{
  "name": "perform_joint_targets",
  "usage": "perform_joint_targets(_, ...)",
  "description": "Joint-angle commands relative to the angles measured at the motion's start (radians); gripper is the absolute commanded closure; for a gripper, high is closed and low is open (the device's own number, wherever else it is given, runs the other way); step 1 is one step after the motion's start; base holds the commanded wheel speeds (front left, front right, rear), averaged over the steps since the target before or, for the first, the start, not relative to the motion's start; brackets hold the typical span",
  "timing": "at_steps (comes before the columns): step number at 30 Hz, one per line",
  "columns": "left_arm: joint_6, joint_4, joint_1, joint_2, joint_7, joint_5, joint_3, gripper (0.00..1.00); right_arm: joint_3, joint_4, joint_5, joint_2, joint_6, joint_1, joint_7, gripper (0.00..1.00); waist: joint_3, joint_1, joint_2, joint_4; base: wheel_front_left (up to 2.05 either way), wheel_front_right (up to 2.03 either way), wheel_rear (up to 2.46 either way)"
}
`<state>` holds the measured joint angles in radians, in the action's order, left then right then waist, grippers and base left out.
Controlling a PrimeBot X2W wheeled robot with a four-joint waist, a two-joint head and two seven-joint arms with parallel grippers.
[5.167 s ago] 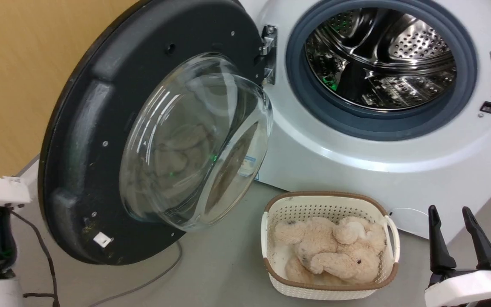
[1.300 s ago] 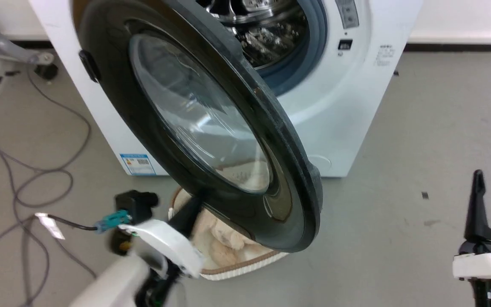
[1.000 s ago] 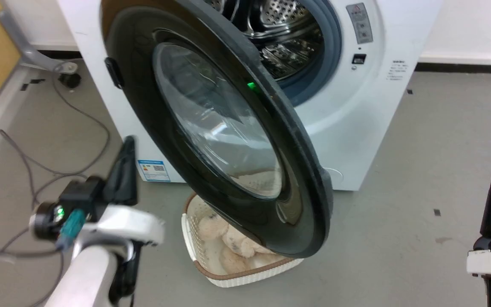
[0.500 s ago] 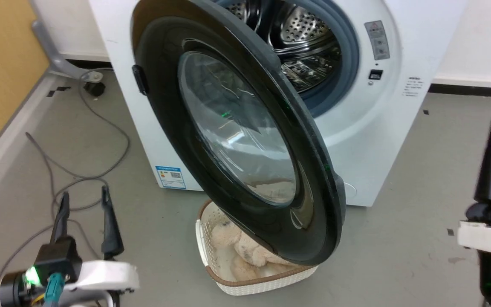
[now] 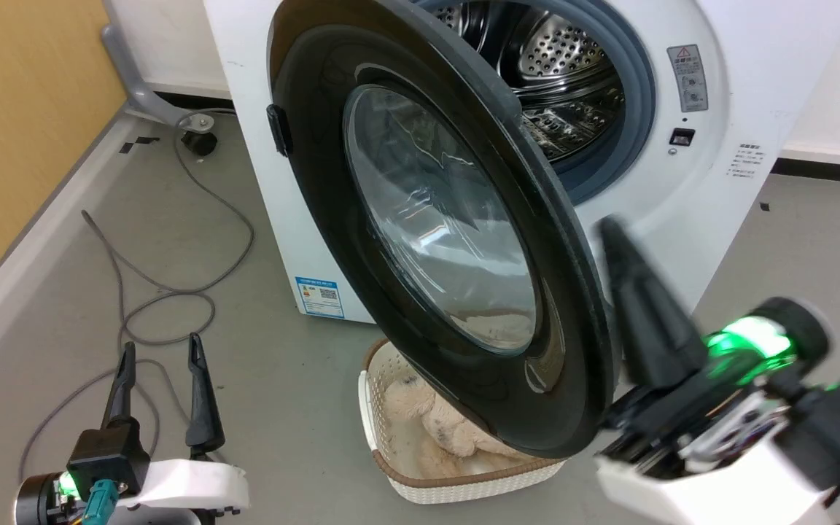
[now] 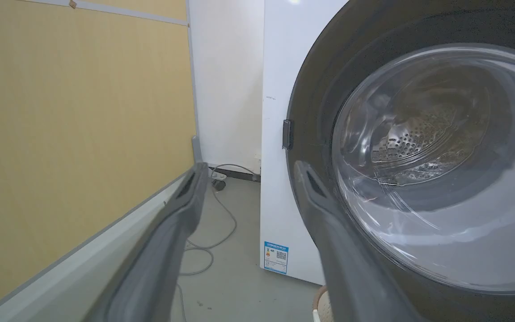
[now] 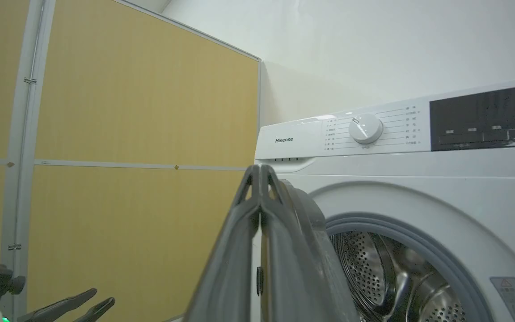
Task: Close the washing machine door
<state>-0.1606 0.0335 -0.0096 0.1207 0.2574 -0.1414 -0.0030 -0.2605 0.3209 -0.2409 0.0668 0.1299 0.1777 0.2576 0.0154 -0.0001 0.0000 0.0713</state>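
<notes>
Beside the washing machine door's point(image 5: 442, 240) free edge, the right claw point(image 5: 609, 230), fingers together, may glance off its curved rim; the left claw point(image 5: 160, 346) hangs spread, idle.

A cream basket point(image 5: 456, 494) with a brown rim sits on the grey floor point(image 5: 792, 240) at the lower centre of the head view, its far part hidden. A beige plush toy point(image 5: 431, 426) lies inside it. At the left a grey cable point(image 5: 249, 244) loops across the floor, reaching up toward a dark caster point(image 5: 201, 142) below a grey leg point(image 5: 132, 91). A yellow panel point(image 5: 19, 109) with a pale grey base strip point(image 5: 26, 248) takes the upper left. At the upper right is a white wall point(image 5: 839, 80) with black skirting point(image 5: 828, 169). In the right wrist view, grey strips point(image 7: 141, 165) divide the panel.
</notes>
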Motion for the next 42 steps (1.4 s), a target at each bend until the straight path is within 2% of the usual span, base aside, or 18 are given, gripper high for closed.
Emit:
perform_joint_targets(1,0.010,0.003,0.005,-0.008,0.004,0.010,0.010,0.00,-0.035,-0.003,0.009,0.014,0.001,0.006,0.004,1.00,0.002,0.0001,0.0000,0.004,0.00,0.00,0.00)
perform_joint_targets(6,0.030,0.007,0.006,-0.026,0.004,0.023,0.030,0.00,-0.108,-0.048,0.069,0.044,0.001,-0.027,0.004,1.00,0.004,0.0001,0.0000,0.010,0.00,0.00,0.00)
perform_joint_targets(15,0.060,0.013,-0.003,-0.048,0.004,0.036,0.060,0.00,-0.152,-0.194,0.163,0.103,0.001,-0.107,0.004,1.00,0.026,0.0001,0.0000,0.004,0.00,0.00,0.00)
perform_joint_targets(28,0.083,0.006,-0.037,-0.064,0.004,0.059,0.063,0.00,-0.042,-0.374,0.178,0.122,0.001,-0.089,0.004,1.00,0.084,0.0001,0.0000,-0.005,0.00,0.00,0.00)
perform_joint_targets(42,0.085,-0.024,-0.115,-0.070,0.004,0.064,0.032,0.00,0.156,-0.478,0.208,0.118,0.001,0.094,0.004,1.00,0.231,0.0001,0.0000,-0.001,0.00,0.00,0.00)
